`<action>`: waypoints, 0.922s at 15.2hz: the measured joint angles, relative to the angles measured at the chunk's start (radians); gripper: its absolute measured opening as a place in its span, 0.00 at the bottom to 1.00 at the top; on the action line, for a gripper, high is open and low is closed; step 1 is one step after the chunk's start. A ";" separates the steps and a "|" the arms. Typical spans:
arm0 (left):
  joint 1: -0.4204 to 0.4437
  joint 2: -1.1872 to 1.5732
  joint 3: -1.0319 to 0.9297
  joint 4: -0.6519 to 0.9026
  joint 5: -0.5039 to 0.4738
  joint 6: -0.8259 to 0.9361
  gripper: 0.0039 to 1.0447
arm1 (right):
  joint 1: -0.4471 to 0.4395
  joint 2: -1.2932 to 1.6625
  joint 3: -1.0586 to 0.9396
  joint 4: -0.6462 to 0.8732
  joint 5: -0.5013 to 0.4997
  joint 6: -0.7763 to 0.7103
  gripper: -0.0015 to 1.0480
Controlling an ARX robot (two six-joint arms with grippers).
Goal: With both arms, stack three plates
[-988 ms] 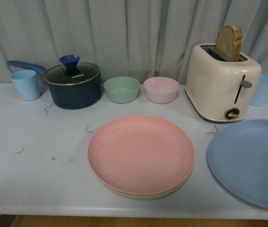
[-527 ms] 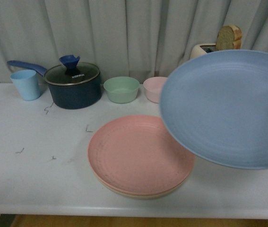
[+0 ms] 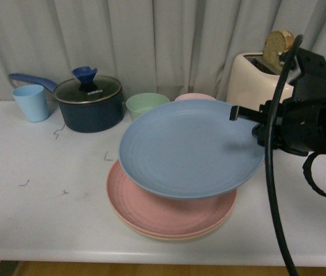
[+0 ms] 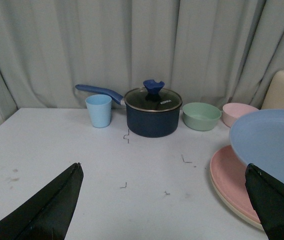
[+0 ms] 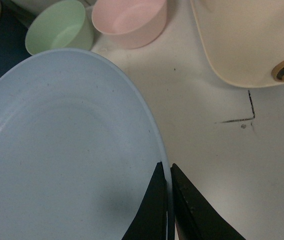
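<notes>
blue plate (image 3: 188, 146): mid-frame in the front view, tilted, hanging over the pink plate (image 3: 151, 213), itself on the beige plate (image 3: 177, 237).
right gripper (image 5: 166, 172): clenched on the blue plate's right rim.
left gripper (image 4: 163, 170): spread wide, empty.
doing it well: level it, centre over the pink rim, lower, then release.
change: half a second back it hid the toaster (image 3: 249, 77), upper right; now lower, further left.

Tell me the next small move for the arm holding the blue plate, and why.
Probably lower it. The right gripper pinches the blue plate by its rim, and the plate hangs roughly over the pink plate, not yet resting on it.
</notes>
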 joint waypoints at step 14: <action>0.000 0.000 0.000 0.000 0.000 0.000 0.94 | 0.045 0.102 -0.028 0.058 0.020 0.046 0.59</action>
